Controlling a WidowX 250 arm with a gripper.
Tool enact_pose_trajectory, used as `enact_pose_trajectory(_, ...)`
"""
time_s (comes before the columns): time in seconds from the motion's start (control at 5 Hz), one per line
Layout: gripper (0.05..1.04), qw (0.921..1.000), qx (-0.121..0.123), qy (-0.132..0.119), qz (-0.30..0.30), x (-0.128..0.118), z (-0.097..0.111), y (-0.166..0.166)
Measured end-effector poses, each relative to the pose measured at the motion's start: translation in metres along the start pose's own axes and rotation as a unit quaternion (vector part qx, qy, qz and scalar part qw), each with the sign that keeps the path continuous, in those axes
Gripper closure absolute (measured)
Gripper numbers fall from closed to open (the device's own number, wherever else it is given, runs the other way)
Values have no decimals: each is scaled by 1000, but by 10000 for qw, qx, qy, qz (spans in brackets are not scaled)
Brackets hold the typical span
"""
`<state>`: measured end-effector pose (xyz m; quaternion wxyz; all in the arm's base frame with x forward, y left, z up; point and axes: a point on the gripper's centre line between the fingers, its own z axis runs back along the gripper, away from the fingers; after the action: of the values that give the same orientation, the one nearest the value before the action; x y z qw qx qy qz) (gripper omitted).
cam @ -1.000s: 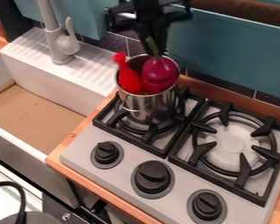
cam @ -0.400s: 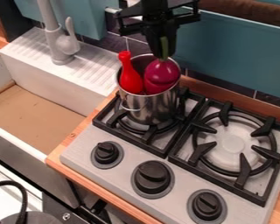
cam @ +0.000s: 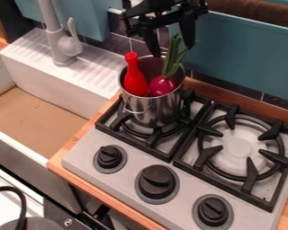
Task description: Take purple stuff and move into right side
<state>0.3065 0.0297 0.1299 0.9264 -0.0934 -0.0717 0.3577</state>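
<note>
The black gripper (cam: 173, 50) hangs above the metal pot (cam: 147, 110), and its fingers are open, wide apart. The purple vegetable (cam: 163, 86) is inside the pot, its green leaves (cam: 171, 60) rising over the rim. Beside it in the pot stands the red bottle-like thing (cam: 134, 80). The stove (cam: 122, 179) is under the pot.

The count comes to one round, purple-red toy vegetable with long green leaves (cam: 163, 85), one glossy red toy shaped like a bowling pin (cam: 134, 81), one shiny silver metal pot (cam: 149, 111), one flat silver-grey stove (cam: 185, 188), two black, roughly square burner grates (cam: 134, 143), three round black stove knobs (cam: 156, 182), one white rectangular sink (cam: 44, 90), one pale grey faucet (cam: 63, 49) and one thin, curved black cord (cam: 21, 202).
</note>
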Motion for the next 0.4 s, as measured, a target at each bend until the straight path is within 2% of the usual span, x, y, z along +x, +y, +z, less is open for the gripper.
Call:
enact_pose_trajectory(0.2, 85, 9998, -214, 28, 42, -4, 15, -1)
enact_pose_trajectory(0.4, 83, 9992, -357, 192, 41, -3, 30, -10)
